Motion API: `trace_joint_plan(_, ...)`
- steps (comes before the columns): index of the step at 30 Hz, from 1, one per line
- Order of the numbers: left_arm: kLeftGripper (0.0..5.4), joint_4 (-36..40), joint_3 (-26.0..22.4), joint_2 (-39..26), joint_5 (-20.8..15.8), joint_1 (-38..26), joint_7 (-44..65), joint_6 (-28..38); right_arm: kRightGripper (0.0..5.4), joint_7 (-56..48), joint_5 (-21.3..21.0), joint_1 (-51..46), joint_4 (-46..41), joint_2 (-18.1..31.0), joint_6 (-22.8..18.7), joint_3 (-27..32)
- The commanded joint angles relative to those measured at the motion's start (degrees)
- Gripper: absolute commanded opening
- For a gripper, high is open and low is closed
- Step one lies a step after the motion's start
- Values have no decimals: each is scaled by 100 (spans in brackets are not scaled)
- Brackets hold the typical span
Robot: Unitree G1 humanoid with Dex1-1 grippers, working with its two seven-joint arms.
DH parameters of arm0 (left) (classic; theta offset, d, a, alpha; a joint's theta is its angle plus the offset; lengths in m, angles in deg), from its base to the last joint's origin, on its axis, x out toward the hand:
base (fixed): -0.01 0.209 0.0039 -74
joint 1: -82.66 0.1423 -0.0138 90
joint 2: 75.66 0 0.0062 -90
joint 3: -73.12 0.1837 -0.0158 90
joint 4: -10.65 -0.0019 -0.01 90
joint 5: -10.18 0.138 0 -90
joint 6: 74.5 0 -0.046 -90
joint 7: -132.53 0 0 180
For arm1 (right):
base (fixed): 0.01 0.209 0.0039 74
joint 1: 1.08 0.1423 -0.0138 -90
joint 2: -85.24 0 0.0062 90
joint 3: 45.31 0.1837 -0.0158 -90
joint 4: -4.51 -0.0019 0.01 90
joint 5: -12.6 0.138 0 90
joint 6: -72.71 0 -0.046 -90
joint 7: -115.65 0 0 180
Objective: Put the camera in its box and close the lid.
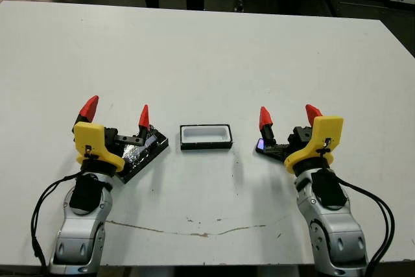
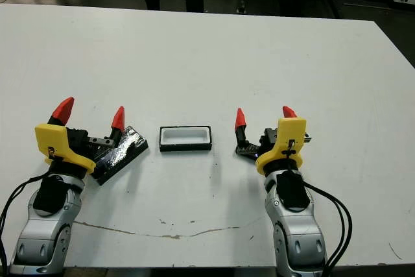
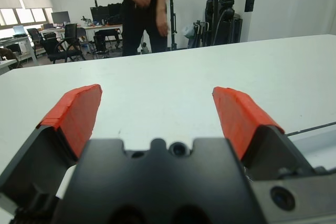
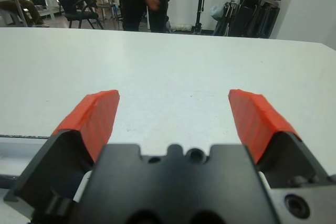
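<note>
The main risk is judged to be a poor grasp on the camera (image 1: pixel 267 148): it lies flat on the white table (image 1: pixel 207 56) largely hidden under the right gripper (image 1: pixel 285 117), so fingers closing from this pose may pinch only air or nudge the device away from the box (image 1: pixel 206 137).

Both grippers have their red-tipped fingers spread wide and hold nothing. The right gripper's tips stand above the camera, just right of the box. The left gripper (image 1: pixel 115 113) hovers likewise over the lid (image 1: pixel 144 152), which lies tilted just left of the box. The box sits between them, open, its white inside bare. Pressing the lid down askew could shove the shallow box aside.
</note>
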Motion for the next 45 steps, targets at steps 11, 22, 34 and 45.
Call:
trace_joint_plan(11, 539, -64, 15, -28, 85, 26, -38, -4, 540, -69, 4, -12, -24, 106, -71, 8)
trace_joint_plan(22, 539, -25, 8, -2, 77, 57, -39, -33, 540, -1977, 1381, 697, -469, 1613, -410, 884)
trace_joint_plan(34, 539, -4, 12, 13, 116, 62, -78, -57, 540, -5170, 2465, 2315, 1274, 3861, -678, 910)
trace_joint_plan(45, 539, -22, 2, 35, 64, 51, -89, -77, 540, -7334, 2011, 3256, 2594, 4516, -376, -125)
